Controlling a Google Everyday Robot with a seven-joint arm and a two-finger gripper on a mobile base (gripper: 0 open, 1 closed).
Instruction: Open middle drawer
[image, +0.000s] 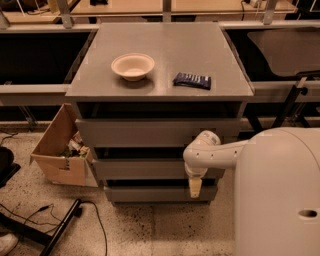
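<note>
The grey cabinet has three stacked drawers. The middle drawer (145, 169) is the second one, with a plain handleless slab front; it looks closed, in line with the others. My gripper (195, 187) hangs down from the white arm (210, 155) in front of the right end of the middle drawer, its yellowish tip reaching down over the lowest drawer (150, 193). The top drawer (150, 132) sits above.
A beige bowl (133, 66) and a dark blue packet (192, 80) lie on the cabinet top (160, 40). An open cardboard box (60, 150) stands on the floor at the left. Cables and a black stand leg (60, 225) lie at the lower left. My white body (280, 195) fills the lower right.
</note>
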